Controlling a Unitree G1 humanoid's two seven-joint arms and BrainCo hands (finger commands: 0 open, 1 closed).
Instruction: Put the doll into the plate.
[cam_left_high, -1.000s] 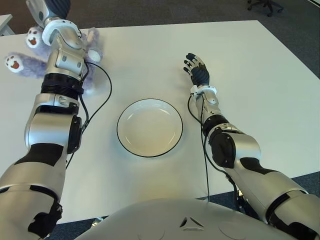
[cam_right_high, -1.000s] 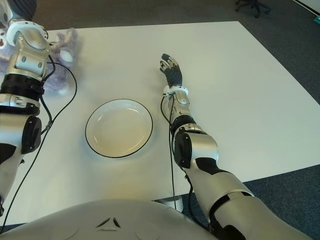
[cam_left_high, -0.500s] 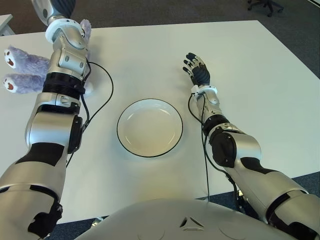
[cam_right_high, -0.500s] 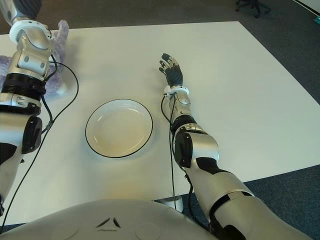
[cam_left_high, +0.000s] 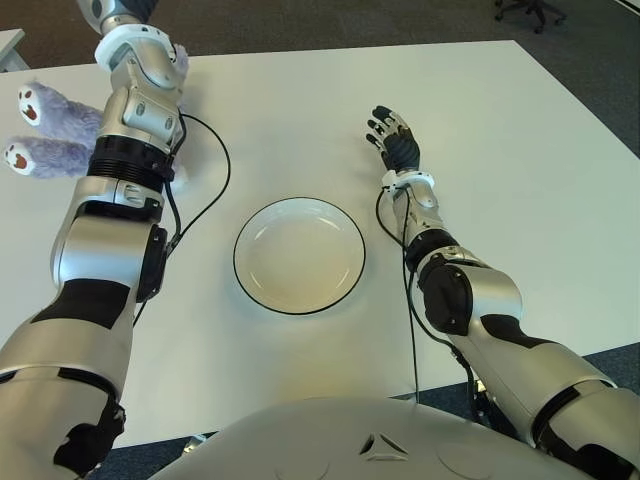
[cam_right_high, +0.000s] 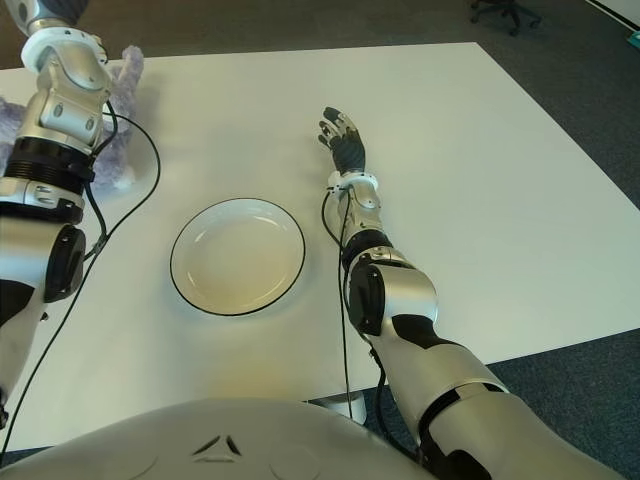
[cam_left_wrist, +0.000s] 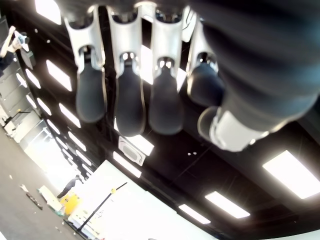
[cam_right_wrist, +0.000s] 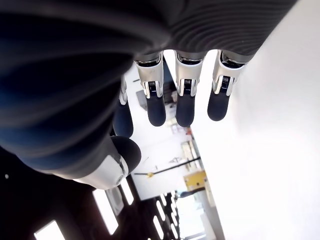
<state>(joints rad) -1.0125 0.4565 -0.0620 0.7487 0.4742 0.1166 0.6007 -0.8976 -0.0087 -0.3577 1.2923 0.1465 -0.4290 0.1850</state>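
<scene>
The purple plush doll (cam_left_high: 55, 125) lies at the upper left of the left eye view, on the white table (cam_left_high: 500, 150), with its two paws with white soles pointing toward the left edge of the frame. The left arm reaches up over it, so a part of the doll is hidden behind the forearm. The left hand (cam_left_wrist: 150, 85) leaves the top of both eye views; in its own wrist view the fingers (cam_left_wrist: 127, 95) are stretched out and relaxed, and nothing is between them, only a ceiling with lamps behind. The white plate (cam_left_high: 300, 255) with a dark rim is in the middle of the frame, well apart from the doll, and nothing is in it. The right hand (cam_left_high: 396, 142) shows to the upper right of the plate, fingers extended and holding nothing.
</scene>
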